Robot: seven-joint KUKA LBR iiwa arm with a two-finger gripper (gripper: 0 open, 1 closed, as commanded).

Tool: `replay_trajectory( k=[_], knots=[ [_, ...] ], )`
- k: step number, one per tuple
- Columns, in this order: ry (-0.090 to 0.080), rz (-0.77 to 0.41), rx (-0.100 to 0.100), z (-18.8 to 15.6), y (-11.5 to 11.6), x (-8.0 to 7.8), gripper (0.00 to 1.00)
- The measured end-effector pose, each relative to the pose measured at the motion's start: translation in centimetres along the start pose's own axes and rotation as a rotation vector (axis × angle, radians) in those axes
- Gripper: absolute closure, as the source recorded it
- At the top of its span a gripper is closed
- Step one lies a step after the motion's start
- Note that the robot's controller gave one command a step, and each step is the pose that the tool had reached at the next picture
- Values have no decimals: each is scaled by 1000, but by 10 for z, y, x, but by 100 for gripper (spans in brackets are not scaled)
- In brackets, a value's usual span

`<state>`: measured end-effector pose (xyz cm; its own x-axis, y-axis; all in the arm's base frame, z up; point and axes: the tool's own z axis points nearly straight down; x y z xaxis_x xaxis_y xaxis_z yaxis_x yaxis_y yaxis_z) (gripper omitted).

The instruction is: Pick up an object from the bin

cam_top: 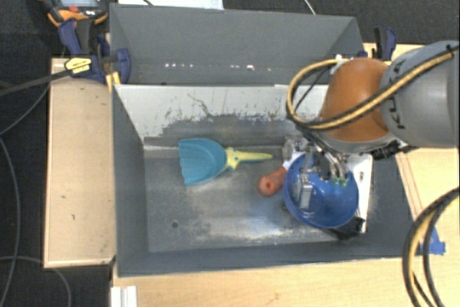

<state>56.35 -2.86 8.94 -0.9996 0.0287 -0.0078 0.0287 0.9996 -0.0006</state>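
My gripper (310,180) is low in the bin's right part, reaching down into a round blue bowl (332,208) that lies against the right wall. Whether it holds the bowl cannot be made out. Just left of the bowl, touching or nearly touching it, lies a small orange rounded piece (270,183). Farther left on the bin floor rests a light blue scoop (199,159) with a yellow handle (248,156) that points right towards the gripper.
A white flat piece (364,180) stands behind the bowl against the right wall, with something black (351,228) at its lower end. The orange wrist cover and yellow-black cables hang above the gripper. Bare bin floor spreads along the front and left.
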Motion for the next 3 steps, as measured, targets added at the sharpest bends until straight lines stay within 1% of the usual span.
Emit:
replay_trajectory(
  k=[1, 2, 3],
  knots=[
    [-19, -254, -6, 9, 0, -26, 0],
    [-19, -84, -2, 11, 32, -15, 0],
    [-34, -375, -7, 14, 65, -17, 100]
  ],
)
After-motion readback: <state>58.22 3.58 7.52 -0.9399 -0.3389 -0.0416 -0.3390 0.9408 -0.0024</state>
